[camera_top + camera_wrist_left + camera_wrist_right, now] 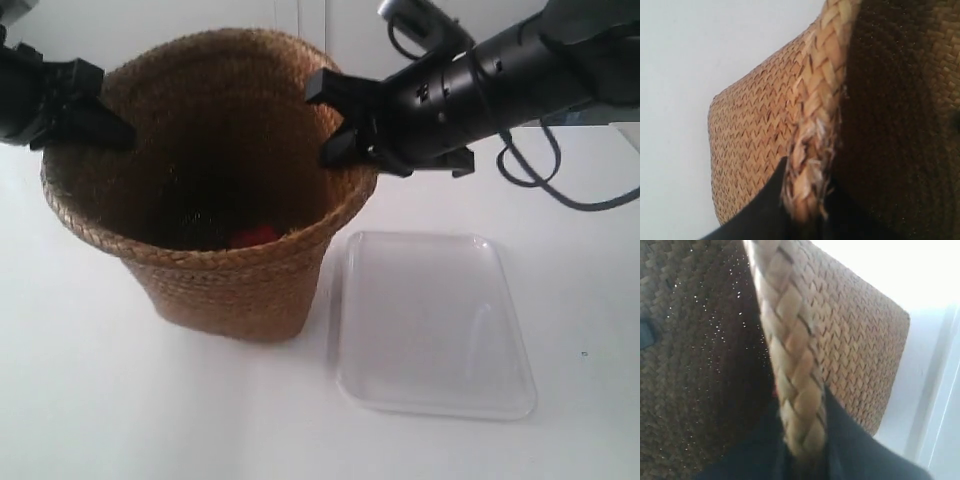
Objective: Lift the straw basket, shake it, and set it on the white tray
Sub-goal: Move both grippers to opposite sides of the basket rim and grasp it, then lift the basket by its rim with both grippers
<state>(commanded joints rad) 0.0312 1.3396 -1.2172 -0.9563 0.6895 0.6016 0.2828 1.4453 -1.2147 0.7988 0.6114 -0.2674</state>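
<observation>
Grip: straw basket [230, 290] rim is clamped by left hand [802, 210] and right hand [802, 445] | lift, shake: not confirmed | placing: pending, white tray [430, 320] at 3 o'clock beside basket

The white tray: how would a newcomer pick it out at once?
Start at the big straw basket, the largest thing in the exterior view. Beside its base, toward that view's right, the white tray lies on the table. It alone is flat, glossy and rectangular with rounded corners.
</observation>
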